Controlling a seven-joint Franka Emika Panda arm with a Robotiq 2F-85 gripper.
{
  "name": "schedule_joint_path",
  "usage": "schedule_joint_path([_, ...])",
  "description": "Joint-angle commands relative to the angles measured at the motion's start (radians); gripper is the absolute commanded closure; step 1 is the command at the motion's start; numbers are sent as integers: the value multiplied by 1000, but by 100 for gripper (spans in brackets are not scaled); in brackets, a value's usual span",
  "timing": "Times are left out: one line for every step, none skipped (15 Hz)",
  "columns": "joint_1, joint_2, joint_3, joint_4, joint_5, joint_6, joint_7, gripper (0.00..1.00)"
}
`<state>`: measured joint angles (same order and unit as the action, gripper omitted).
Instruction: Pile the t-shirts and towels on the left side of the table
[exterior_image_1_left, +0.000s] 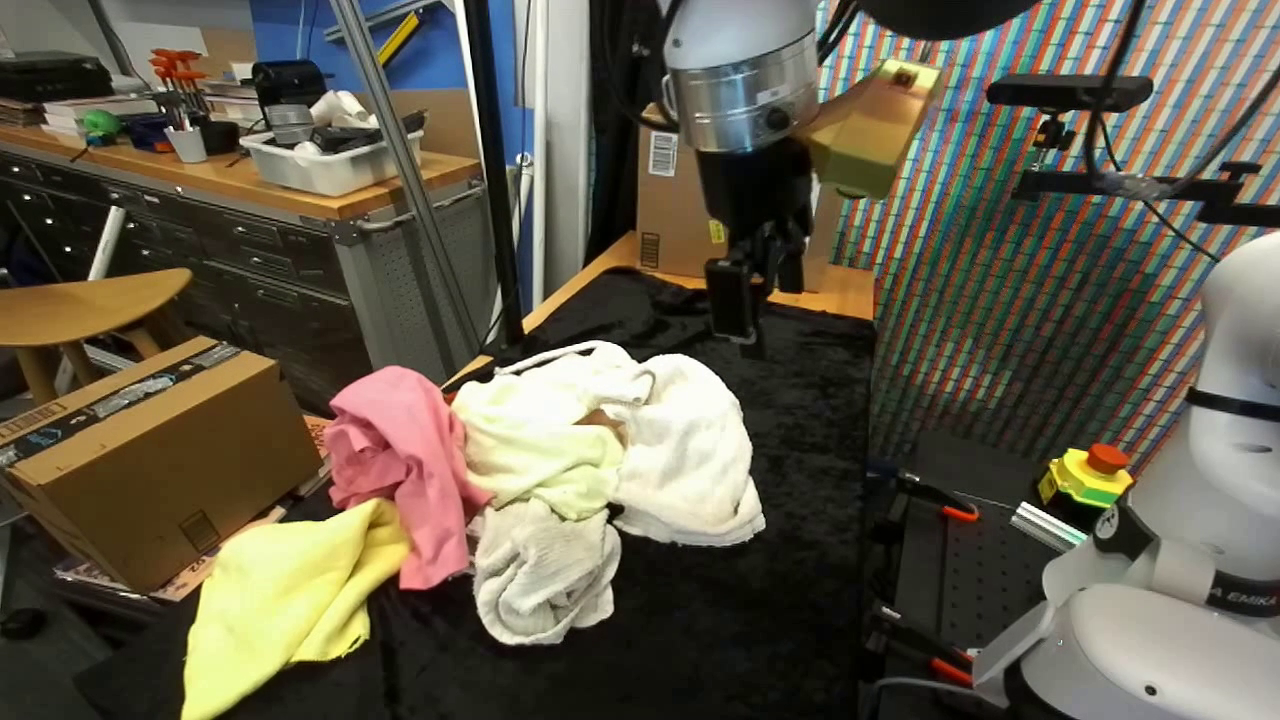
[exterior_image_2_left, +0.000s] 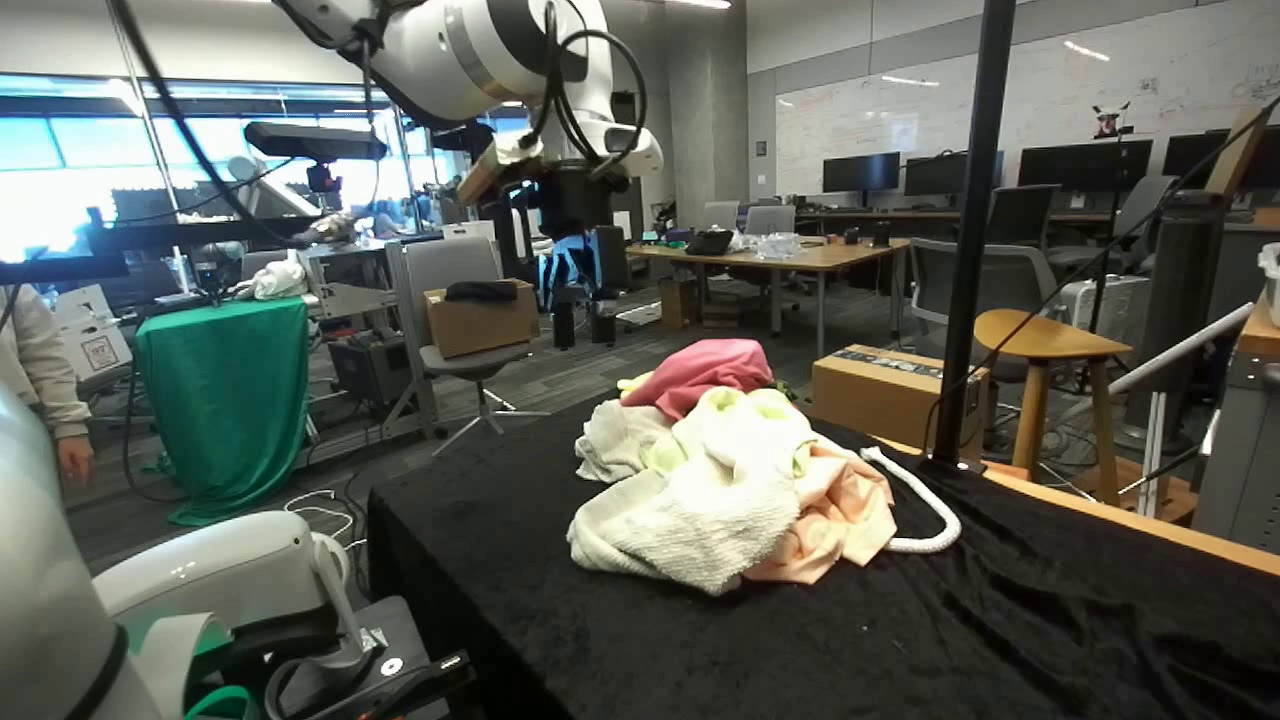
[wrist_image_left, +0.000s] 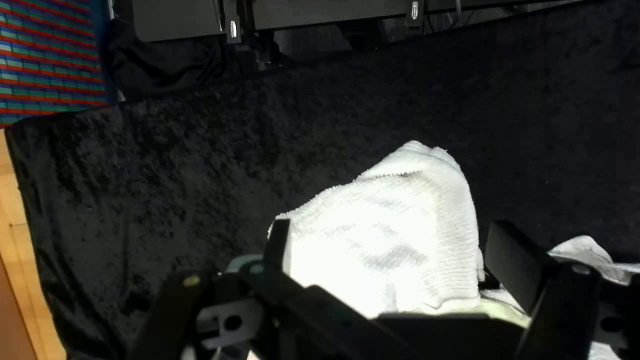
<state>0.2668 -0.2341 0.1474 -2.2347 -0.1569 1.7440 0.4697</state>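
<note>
Wrist view: spread, empty gripper (wrist_image_left: 391, 245) clear of white towel (wrist_image_left: 400, 200), lower centre; the towel is touching green cloth (wrist_image_left: 500, 310).

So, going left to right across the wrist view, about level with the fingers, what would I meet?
Wooden table edge → one of the fingers → white towel → the opposite one of the fingers → greyish cloth. Left out: the black cover, which spans most of the picture.

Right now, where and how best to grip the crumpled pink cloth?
Probably by the crest of the crumpled pink cloth, from straight above: in both exterior views it rises in a rounded hump with nothing on it, leaving folded fabric to pinch.
</note>
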Motion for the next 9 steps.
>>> schedule_joint_path([-58,-253,5,-188,39,26,-58,0])
schedule_joint_path([-25,-310,-47,-235,33,31,-61,0])
schedule_joint_path([-33,-367,-64,-277,31,32,-73,0])
schedule_joint_path([-35,-424,-87,-318,23,32,-83,0])
schedule_joint_path([-37,-479,-111,-356,4,48,-100,0])
schedule_joint_path([-43,-535,-129,-400,-31,67,-119,0])
schedule_joint_path([-47,-590,-144,-445,-62,81,-140,0])
schedule_joint_path([-120,-644,-104,-477,-60,91,-198,0])
schedule_joint_path([-131,-694,-112,-519,-88,112,-233,0])
